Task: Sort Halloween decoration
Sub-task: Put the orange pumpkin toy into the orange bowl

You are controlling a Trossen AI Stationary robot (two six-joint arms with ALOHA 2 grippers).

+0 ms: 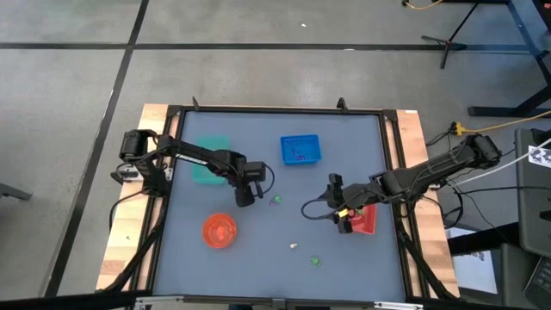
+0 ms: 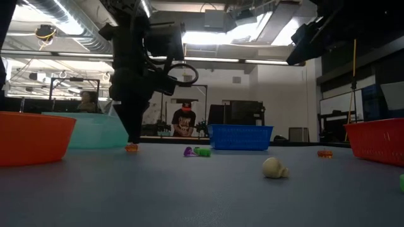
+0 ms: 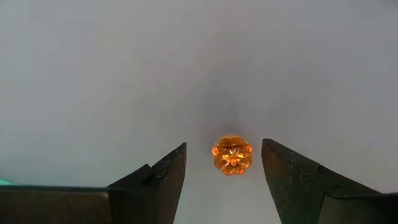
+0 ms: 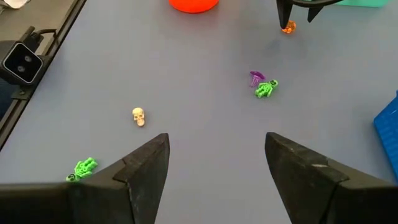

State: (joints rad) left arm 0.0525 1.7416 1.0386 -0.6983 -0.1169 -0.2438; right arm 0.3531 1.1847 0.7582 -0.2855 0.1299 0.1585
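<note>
The left gripper [image 3: 224,180] is standing open astride the orange pumpkin trinket [image 3: 232,155], which needs centring between its fingers before closing.

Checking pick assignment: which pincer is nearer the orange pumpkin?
Left. The left pincer is open with the pumpkin between its fingers. The right pincer waits open, far off by the red tray.

Between my fingers: translucent orange pumpkin trinket [image 3: 232,155], ribbed, glowing.
My fingers [image 3: 155,183]: plain dark.
Skull trinket [image 4: 138,116]: cream.
Skeleton figures [image 4: 265,89]: bright green.
Small cup-shaped trinket [image 4: 255,78]: purple.
Table surface [image 1: 258,258]: flat grey-blue.
</note>
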